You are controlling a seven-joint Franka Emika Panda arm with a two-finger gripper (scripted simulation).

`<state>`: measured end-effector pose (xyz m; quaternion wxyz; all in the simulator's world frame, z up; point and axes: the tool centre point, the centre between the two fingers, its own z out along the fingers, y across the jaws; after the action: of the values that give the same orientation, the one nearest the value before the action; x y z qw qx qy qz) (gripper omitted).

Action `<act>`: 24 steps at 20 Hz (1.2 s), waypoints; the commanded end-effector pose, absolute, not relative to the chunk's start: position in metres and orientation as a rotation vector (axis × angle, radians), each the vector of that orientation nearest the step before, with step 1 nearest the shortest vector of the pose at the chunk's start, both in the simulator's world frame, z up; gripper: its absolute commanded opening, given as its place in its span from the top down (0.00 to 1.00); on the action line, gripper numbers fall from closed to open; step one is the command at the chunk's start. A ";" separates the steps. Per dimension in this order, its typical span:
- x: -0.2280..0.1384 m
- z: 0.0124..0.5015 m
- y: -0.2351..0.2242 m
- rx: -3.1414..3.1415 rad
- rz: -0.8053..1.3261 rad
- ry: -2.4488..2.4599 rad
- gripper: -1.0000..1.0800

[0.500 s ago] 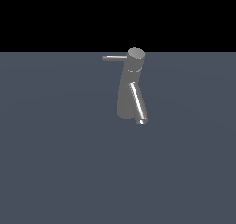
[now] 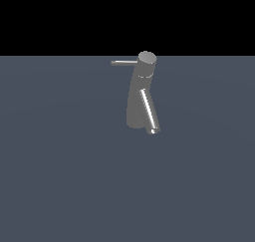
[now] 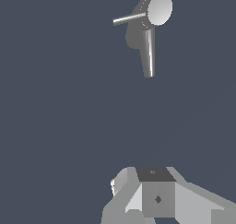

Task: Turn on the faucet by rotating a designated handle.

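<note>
Your faucet [image 2: 139, 99] stands on the grey counter [image 2: 60, 176], handle [image 2: 124, 62] pointing to the exterior view's left. Your hand [image 3: 154, 200] sits well apart; its grip state cannot be told.

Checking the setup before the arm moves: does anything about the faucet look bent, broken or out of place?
Nothing stands out. The faucet stands alone and intact on the grey floor, its handle sticking out level from the cap and its spout slanting down. The end effector is well clear of it.
</note>
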<state>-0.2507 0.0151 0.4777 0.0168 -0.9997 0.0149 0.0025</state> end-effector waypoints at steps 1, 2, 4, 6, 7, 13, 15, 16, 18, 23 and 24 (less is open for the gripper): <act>-0.247 0.472 0.018 -3.097 -0.004 0.089 1.00; -0.245 0.470 0.020 -3.091 -0.011 0.111 1.00; -0.240 0.464 0.023 -3.078 -0.026 0.159 1.00; -0.235 0.457 0.026 -3.061 -0.042 0.214 1.00; -0.232 0.453 0.028 -3.052 -0.051 0.244 1.00; -0.208 0.429 0.040 -2.979 -0.113 0.445 1.00; -0.200 0.421 0.044 -2.950 -0.134 0.512 1.00; -0.195 0.417 0.046 -2.936 -0.144 0.545 1.00; -0.186 0.409 0.049 -2.906 -0.164 0.609 1.00; -0.164 0.391 0.056 -2.828 -0.212 0.761 1.00; -0.159 0.388 0.057 -2.811 -0.221 0.790 1.00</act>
<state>-0.1660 0.0550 0.3932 0.1005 -0.9601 0.2515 -0.0698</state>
